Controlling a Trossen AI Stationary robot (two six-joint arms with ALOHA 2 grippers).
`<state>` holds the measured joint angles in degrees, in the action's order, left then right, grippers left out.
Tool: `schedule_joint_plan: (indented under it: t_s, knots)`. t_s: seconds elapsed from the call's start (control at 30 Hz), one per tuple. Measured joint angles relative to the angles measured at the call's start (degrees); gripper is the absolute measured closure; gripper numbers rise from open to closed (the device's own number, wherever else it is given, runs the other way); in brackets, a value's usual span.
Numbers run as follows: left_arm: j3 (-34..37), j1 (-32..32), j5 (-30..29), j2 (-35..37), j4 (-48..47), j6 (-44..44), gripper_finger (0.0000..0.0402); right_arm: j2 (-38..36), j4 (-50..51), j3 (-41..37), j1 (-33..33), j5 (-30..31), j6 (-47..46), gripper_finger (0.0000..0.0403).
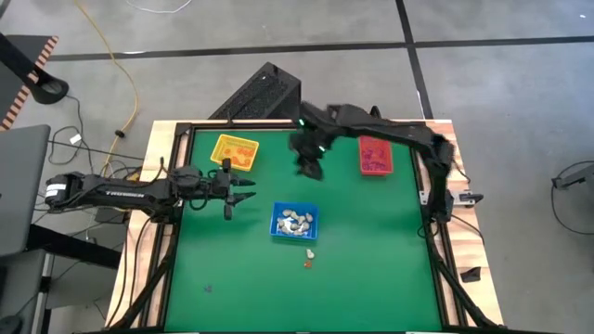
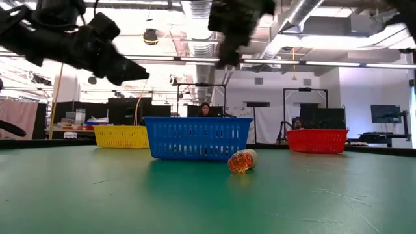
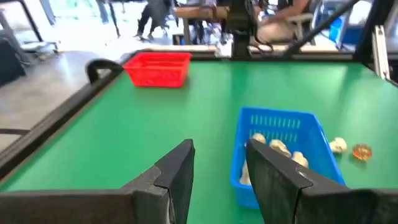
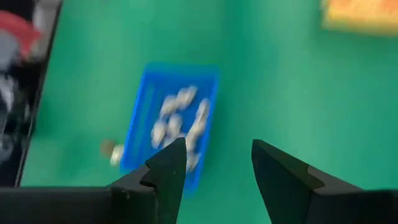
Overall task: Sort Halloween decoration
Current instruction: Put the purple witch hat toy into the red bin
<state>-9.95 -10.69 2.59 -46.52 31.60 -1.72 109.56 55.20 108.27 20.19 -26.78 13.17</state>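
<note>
Both arms hover over the green table [image 1: 371, 269], jaws parted and empty.

Left gripper [image 1: 243, 191] sits beside the blue tray [image 1: 294, 222] of whitish trinkets [image 1: 295, 221]; right gripper [image 1: 309, 169] hangs between the yellow tray [image 1: 235, 151] and red tray [image 1: 375, 155]. A whitish trinket [image 1: 311, 252] and an orange one [image 1: 308, 263] lie loose just before the blue tray.

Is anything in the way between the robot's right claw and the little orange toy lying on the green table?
Yes. The small blue plastic basket of whitish trinkets sits between the right end effector and the tiny orange trinket. The end effector hangs open above the mat, so it could probably pass over.
</note>
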Motion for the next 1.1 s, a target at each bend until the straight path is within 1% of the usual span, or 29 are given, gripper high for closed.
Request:
schedule_joint_plan:
  t_s: [0.07,0.17,0.27,0.37,0.47,0.53,0.67,0.83,0.9,0.97,1.1]
  knots:
    - [-1.7,1.2,-0.1,-4.2,1.4,-0.6,0.0264,-5.0,2.7,-5.9,-2.2,1.1,0.3,0.0192]
    - [-6.2,2.1,-0.3,-11.9,2.9,-2.2,0.0264,-14.1,-0.2,-18.1,-5.9,3.7,-1.4,0.0195]
    - [-11.4,2.1,-1.6,-20.2,2.3,-3.5,0.0264,-24.7,-9.5,-32.4,-9.7,6.1,-6.6,0.0197]
    - [-16.6,1.2,-4.9,-28.1,-0.4,-6.7,0.0264,-33.4,-21.7,-46.8,-13.8,9.8,-13.3,0.0198]
    - [-22.4,-0.7,-6.4,-34.4,-6.5,-8.1,0.0264,-40.8,-33.1,-58.6,-18.3,14.5,-20.0,0.0198]
    - [-26.6,-1.8,-6.4,-37.6,-11.7,-8.2,0.0264,-44.2,-38.8,-64.9,-21.2,17.9,-23.6,0.0198]
    - [-34.8,-3.0,-6.5,-41.7,-22.2,-8.2,0.0264,-47.4,-45.4,-74.3,-26.5,23.5,-28.9,0.0198]
    - [-42.6,-4.0,-6.5,-43.8,-31.4,-8.3,0.0264,-47.5,-52.2,-81.1,-31.5,28.5,-32.3,0.0198]
    - [-44.4,-4.6,-6.5,-43.8,-33.8,-7.8,0.0264,-47.0,-54.0,-82.9,-33.1,29.3,-32.7,0.0198]
    - [-45.5,-5.1,-6.2,-43.8,-34.4,-5.1,0.0264,-46.4,-56.2,-84.5,-34.6,30.4,-33.2,0.0198]
    - [-45.7,-5.7,-2.1,-43.7,-37.3,-0.9,0.0264,-45.4,-60.2,-87.4,-37.1,32.4,-33.0,0.0198]
